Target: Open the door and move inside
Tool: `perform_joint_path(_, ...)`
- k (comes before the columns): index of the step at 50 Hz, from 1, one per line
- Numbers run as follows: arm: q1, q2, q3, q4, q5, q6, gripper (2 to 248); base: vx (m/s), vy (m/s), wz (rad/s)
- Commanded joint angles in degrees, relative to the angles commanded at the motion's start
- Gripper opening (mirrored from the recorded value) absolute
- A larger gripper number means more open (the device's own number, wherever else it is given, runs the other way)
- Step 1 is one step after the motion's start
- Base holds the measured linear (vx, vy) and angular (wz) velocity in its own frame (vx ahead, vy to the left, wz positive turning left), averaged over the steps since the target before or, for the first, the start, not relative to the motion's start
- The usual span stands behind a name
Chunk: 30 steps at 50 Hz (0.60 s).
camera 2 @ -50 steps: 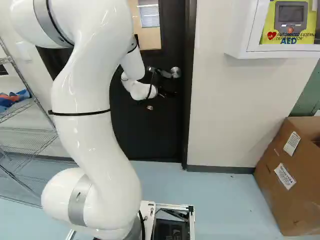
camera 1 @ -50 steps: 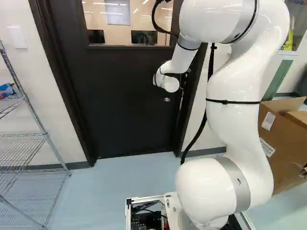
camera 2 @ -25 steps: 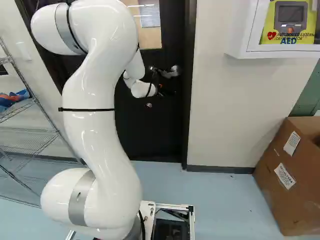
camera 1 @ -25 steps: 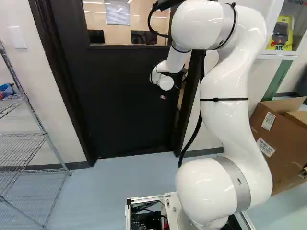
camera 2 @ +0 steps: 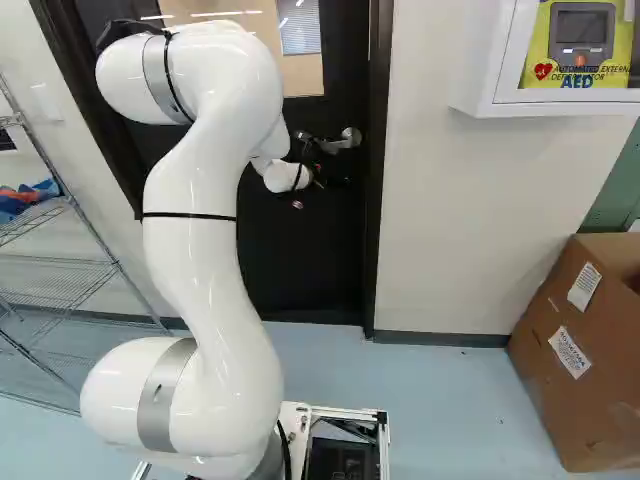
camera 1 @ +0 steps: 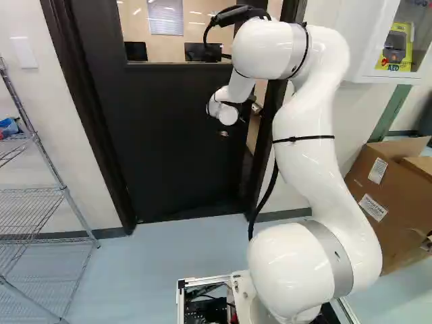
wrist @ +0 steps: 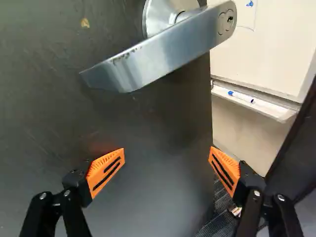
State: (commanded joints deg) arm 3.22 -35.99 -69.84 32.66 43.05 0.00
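Black door (camera 1: pixel 175 135), upper centre of the left base view, stands ajar. White arm (camera 1: pixel 307 121) rises right of centre. Wire rack (camera 1: pixel 63 185): left edge. Cardboard box (camera 1: pixel 398 223): right edge. Gripper (camera 2: pixel 325 180), upper centre of the right base view: jaws released, spread. Lever handle (camera 2: pixel 345 140): on door, ahead of jaws.

A wire shelf (camera 1: pixel 63 187) stands left on the blue floor (camera 1: pixel 155 256), by a white wall (camera 1: pixel 67 142). At right, a white cabinet (camera 2: pixel 478 88) hangs above a box (camera 2: pixel 535 400). The far room has blinds (camera 1: pixel 165 18) and a whiteboard (wrist: pixel 271 47).
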Motion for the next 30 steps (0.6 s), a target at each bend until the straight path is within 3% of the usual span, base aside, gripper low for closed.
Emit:
perform_joint_path(12, 1.08, -0.85, -1.17, -1.16, 0.0, 0.0, 247, 0.0, 0.0, 0.0)
perform_joint_path(30, 3.17, -3.03, -4.14, -10.83, -1.49, 0.0, 247, 0.0, 0.0, 0.0)
